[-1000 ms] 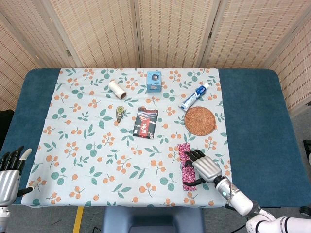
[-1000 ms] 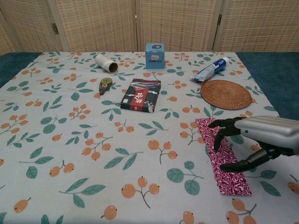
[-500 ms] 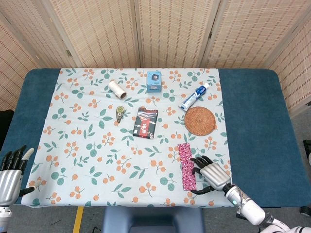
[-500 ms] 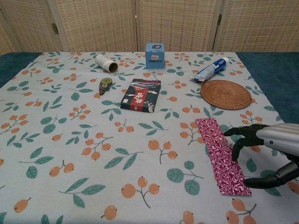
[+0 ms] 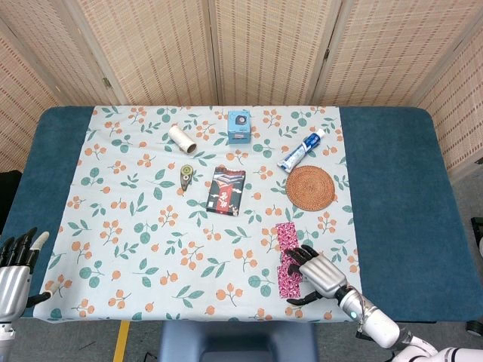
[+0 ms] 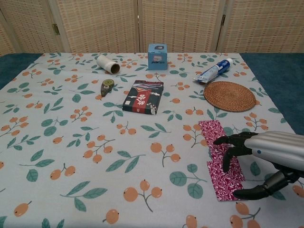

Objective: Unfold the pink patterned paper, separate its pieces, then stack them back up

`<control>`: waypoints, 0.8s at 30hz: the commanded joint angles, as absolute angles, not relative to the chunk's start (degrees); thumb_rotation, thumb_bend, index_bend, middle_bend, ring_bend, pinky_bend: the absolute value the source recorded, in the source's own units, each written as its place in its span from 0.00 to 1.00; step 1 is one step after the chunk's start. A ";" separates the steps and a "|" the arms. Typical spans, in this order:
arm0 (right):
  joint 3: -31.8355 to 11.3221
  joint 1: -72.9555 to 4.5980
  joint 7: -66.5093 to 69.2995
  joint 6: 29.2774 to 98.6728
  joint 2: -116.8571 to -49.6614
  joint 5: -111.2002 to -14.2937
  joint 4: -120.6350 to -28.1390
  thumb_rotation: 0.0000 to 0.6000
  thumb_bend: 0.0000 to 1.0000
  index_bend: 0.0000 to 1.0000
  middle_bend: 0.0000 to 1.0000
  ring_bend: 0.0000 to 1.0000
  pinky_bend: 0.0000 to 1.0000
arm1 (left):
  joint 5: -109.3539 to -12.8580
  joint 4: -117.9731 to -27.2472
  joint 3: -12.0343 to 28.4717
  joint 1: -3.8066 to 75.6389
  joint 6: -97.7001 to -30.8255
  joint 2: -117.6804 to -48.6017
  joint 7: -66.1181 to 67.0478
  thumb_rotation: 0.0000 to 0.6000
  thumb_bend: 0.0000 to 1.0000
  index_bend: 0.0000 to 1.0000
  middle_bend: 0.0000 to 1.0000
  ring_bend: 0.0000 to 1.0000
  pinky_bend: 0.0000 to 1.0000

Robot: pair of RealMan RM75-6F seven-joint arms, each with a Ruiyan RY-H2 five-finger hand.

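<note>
The right hand (image 6: 273, 159) is seen spread wide, fingers (image 6: 228, 153) laid on the pink patterned paper (image 6: 219, 160); thumb is set apart beside its near edge.

The left hand (image 5: 15, 273) is held open, nothing grasped.

The right robot hand (image 6: 266, 159) has a smooth silver-grey shell over its back and slim black fingers (image 6: 227, 160) (glossy, pointed at the tips). Its shell is marked with a small blue spot near the knuckles. The left robot hand (image 5: 15, 268) looks alike, black-fingered with two pale tips.

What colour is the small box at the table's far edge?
Light blue box, clearest in the chest view.
</note>
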State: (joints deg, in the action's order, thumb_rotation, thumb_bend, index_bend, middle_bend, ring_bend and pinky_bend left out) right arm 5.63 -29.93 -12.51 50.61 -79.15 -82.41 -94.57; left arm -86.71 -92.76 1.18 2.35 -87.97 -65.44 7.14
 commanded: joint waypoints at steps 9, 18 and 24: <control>3.26 -32.05 -14.23 49.45 -82.42 -82.02 -94.94 0.32 0.23 0.31 0.07 0.00 0.00 | -86.65 -91.94 1.11 1.85 -88.42 -65.42 5.95 1.00 0.23 0.12 0.03 0.09 0.00; 6.19 -29.47 -9.77 53.89 -75.11 -86.02 -98.60 0.32 0.23 0.32 0.08 0.00 0.00 | -87.41 -92.34 1.08 2.05 -88.43 -65.41 6.27 1.00 0.23 0.12 0.03 0.09 0.00; 9.27 -27.51 -6.62 55.47 -71.94 -88.77 -97.84 0.32 0.22 0.33 0.09 0.00 0.00 | -88.06 -93.41 1.00 2.12 -88.65 -65.11 7.27 1.00 0.23 0.12 0.03 0.09 0.00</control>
State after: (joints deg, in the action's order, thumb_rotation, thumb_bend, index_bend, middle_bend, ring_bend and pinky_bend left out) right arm 8.88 -27.88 -7.01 55.12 -72.28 -88.38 -98.04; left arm -88.01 -93.36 1.01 2.11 -88.62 -65.15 7.24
